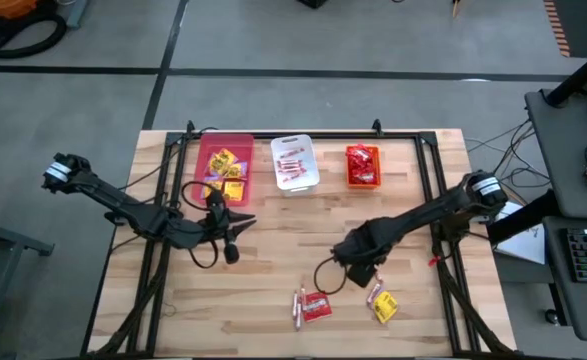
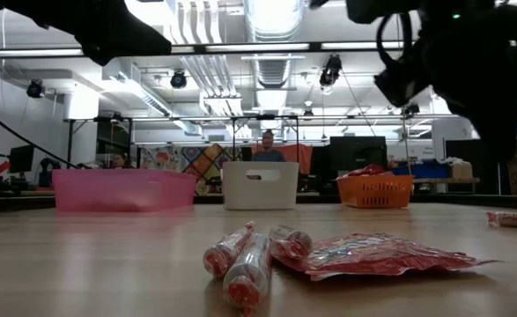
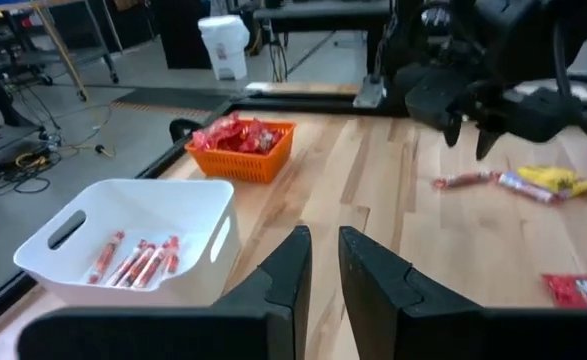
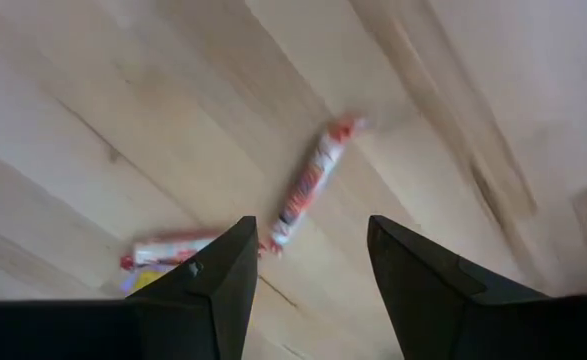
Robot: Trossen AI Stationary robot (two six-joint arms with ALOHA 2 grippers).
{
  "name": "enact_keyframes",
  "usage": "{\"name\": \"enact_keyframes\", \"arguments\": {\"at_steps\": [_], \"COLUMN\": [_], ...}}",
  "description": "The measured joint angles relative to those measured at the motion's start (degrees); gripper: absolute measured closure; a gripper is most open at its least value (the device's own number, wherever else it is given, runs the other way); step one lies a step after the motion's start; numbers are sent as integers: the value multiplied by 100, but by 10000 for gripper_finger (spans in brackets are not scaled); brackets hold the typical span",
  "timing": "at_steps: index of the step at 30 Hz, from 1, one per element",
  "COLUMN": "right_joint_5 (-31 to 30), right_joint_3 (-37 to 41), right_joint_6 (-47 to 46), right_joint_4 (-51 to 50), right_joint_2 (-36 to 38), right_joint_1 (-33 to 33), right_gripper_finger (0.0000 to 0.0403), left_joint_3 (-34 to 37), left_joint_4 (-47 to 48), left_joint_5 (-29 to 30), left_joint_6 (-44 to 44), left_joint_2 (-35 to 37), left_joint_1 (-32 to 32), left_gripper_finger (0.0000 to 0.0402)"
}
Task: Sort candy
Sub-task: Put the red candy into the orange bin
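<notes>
Only the right wrist view showed the right gripper (image 4: pixel 303 270) partly open and empty above a candy stick (image 4: pixel 308 186) on the table (image 1: pixel 273 250); the left gripper (image 3: pixel 323 265), nearly closed, held nothing

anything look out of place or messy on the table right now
Nothing damaged or spilled. A few sweets lie loose on the table near its front edge: sticks with a red packet, and a yellow packet beside another stick. The right tool hovers open above them.
</notes>
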State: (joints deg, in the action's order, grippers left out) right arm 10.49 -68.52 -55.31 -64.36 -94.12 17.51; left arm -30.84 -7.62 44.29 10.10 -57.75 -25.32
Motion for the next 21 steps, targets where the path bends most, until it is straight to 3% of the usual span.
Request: {"name": "enact_keyframes", "arguments": {"at_steps": [8,21], "right_joint_5": [278,500], "right_joint_3": [487,601], "right_joint_6": [-1309,-2869], "right_joint_4": [35,643], "right_joint_2": [296,414], "right_joint_1": [428,1380], "right_gripper_finger": [218,212], "left_joint_3": [-53,-52], "left_joint_4": [485,582], "left_joint_5": [-464,-482], "left_joint_6": [325,481], "left_joint_2": [-1,-5], "left_joint_1": [0,0], "left_gripper_finger": [363,363]}}
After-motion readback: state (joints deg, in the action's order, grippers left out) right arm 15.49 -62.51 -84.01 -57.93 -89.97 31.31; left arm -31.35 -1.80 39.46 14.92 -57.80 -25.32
